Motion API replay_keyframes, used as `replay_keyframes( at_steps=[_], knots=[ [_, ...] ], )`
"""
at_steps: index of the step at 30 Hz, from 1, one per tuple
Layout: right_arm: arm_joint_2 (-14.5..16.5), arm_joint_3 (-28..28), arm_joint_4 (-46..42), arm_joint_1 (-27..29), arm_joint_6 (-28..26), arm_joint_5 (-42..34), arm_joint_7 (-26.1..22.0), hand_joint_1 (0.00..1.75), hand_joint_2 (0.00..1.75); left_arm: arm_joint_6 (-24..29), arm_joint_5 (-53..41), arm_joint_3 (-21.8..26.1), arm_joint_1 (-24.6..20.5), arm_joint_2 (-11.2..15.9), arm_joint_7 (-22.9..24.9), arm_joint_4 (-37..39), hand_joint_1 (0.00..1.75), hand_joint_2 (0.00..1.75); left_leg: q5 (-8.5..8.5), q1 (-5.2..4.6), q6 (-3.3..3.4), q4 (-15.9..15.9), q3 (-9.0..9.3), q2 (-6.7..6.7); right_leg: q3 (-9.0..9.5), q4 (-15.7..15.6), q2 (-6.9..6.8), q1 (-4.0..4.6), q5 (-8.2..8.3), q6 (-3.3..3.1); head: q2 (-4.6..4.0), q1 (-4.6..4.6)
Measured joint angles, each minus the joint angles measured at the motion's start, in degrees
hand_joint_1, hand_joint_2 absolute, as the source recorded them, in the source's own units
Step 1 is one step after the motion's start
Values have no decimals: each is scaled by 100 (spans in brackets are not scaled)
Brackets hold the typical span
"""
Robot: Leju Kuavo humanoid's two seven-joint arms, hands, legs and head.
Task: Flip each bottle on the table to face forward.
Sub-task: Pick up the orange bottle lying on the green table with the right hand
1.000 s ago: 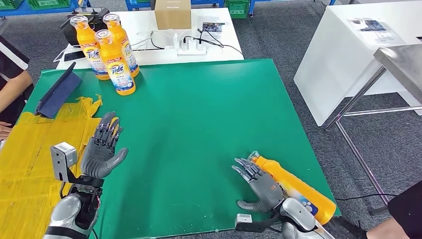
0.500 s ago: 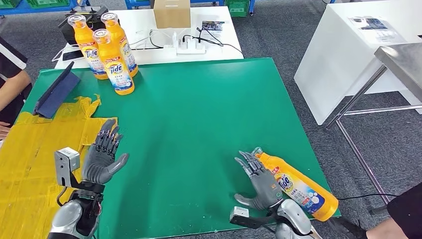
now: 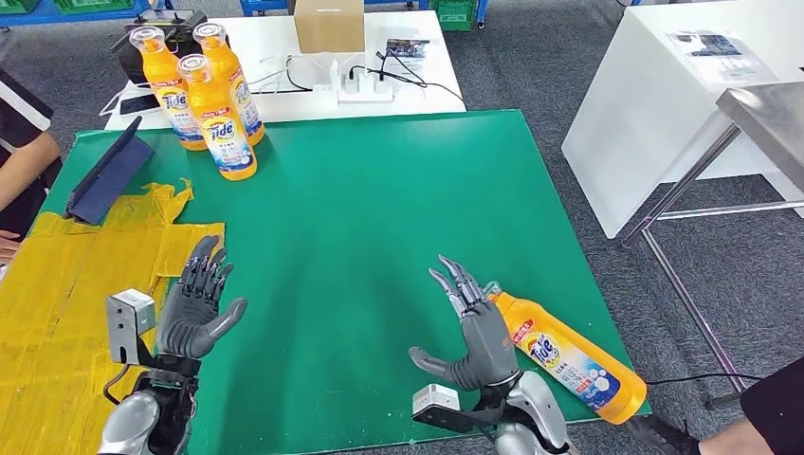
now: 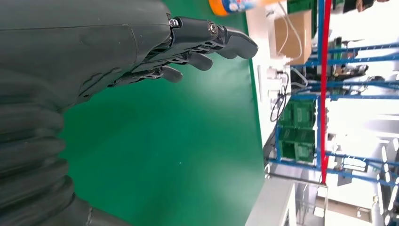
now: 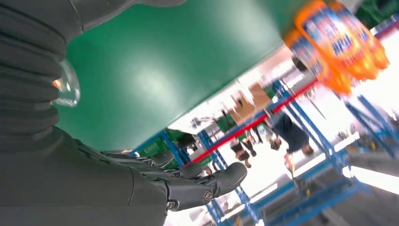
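- Lying bottle (image 3: 567, 358) rests label-up near the green surface (image 3: 379, 209) front edge, just beside the right hand (image 3: 479, 336)
- Both hands empty, fingers spread; left hand (image 3: 194, 303) idle
- Next, probably: grasp and stand it

My left hand (image 3: 196, 308): lower left of head frame, raised, fingers apart and pointing up-frame, thumb out to the right, holding nothing. Grey box at wrist, silver forearm entering from bottom edge. In left wrist view (image 4: 141, 47): dark fingers extended, slightly fanned.

My right hand (image 3: 474, 336): lower centre-right of head frame, fingers spread and pointing up-frame, thumb jutting left, palm empty. Silver wrist below at bottom edge. In right wrist view (image 5: 155, 181): fingers straight, nothing between them.
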Motion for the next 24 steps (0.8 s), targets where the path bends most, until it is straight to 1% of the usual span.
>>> replay_keyframes(
  at_steps=[2, 5, 7, 9, 11, 13, 14, 16, 18, 20, 22, 24],
  knots=[
    [20, -29, -313, 101, 132, 40, 376, 0, 175, 60, -12, 72, 133, -11, 11, -120, 0, 175, -4, -1, -2, 0, -3, 3, 16, 0, 1, -1, 1, 0, 0, 0],
    [-49, -105, -817, 333, 339, 698, 1462, 0, 175, 113, -59, 233, 455, -55, 41, -406, 0, 175, -6, -3, 1, 1, -6, 6, 16, -1, 1, -5, 1, 1, 0, -2],
    [-212, -201, -1127, 592, 437, 1187, 2213, 0, 175, 95, -113, 384, 718, -104, 57, -632, 0, 175, -16, -5, 6, 1, -5, -4, -4, -3, -3, -7, -15, 3, 0, -1],
    [-420, -334, -1391, 888, 473, 1400, 2643, 0, 175, 54, -164, 548, 951, -153, 61, -827, 0, 175, -29, -9, 7, 1, -6, -18, -7, -3, -10, -10, -30, 5, 0, 1],
    [-588, -454, -1582, 1105, 468, 1450, 2759, 0, 175, 13, -206, 680, 1102, -190, 62, -958, 0, 175, -34, -11, 2, 1, -8, -22, 9, -3, -11, -11, -30, 6, 0, 1],
    [-697, -522, -1718, 1230, 496, 1509, 2832, 0, 175, -9, -226, 759, 1179, -225, 64, -1046, 0, 175, -35, -10, 1, 2, -7, -15, 27, -3, -9, -10, -26, 4, 0, 0],
    [-737, -550, -1776, 1280, 556, 1582, 2954, 0, 175, -18, -231, 793, 1201, -245, 66, -1081, 0, 175, -35, -10, 1, 2, -4, -12, 26, -3, -8, -10, -24, 2, 0, -1],
    [-845, -648, -1905, 1434, 786, 1727, 3392, 0, 175, -50, -245, 861, 1252, -291, 74, -1155, 0, 175, -39, -9, 2, 2, 7, -12, 14, -4, -10, -10, -34, 2, 0, -3],
    [-1027, -869, -2062, 1712, 1096, 1729, 3857, 0, 175, -109, -283, 945, 1324, -342, 89, -1245, 0, 175, -46, -9, 5, 2, 14, -24, 12, -4, -18, -11, -46, 5, 0, -2],
    [-1198, -1274, -2173, 2040, 1444, 1705, 4062, 0, 175, -178, -320, 1012, 1378, -375, 108, -1316, 0, 175, -50, -12, 9, 2, 13, -32, 15, -4, -24, -12, -50, 8, 0, 0],
    [-1232, -1846, -2182, 2266, 1792, 1761, 3904, 0, 175, -230, -340, 1041, 1380, -384, 125, -1341, 0, 175, -55, -14, 11, 2, 11, -30, 20, -4, -23, -13, -48, 9, 0, -1],
    [-1148, -2455, -2102, 2335, 2034, 1825, 3546, 0, 175, -246, -352, 1045, 1341, -389, 140, -1343, 0, 175, -56, -15, 12, 2, 13, -23, 20, -5, -21, -15, -45, 8, 0, -2]
  ],
)
